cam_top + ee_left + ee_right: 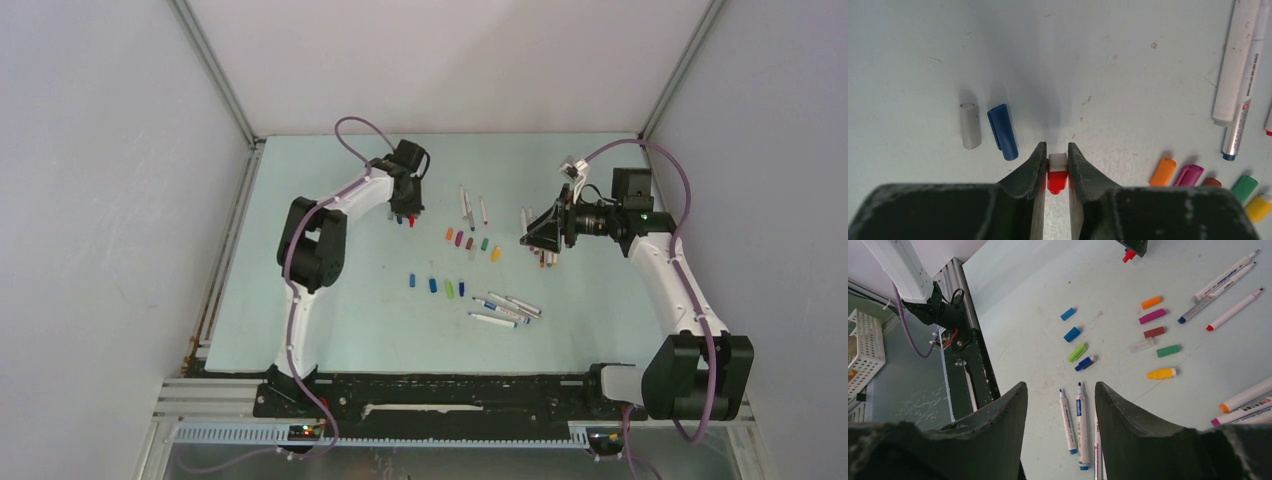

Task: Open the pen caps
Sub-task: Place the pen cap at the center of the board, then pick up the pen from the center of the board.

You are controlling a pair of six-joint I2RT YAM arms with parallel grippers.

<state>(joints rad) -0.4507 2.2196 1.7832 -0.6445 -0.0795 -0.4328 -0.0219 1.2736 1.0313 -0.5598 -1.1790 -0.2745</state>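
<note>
Stock nearest me: uncapped pens point(505, 310) in a loose bunch on the table point(340, 330). Just beyond lie loose pen caps point(433, 285) in two short rows, blue and green first, then orange through yellow. My right gripper point(1060, 390) has its jaws apart and empty, above the pens. Farthest, my left gripper point(1056, 146) has its jaws narrow around a red cap point(1057, 179); whether they pinch it I cannot tell.
</note>
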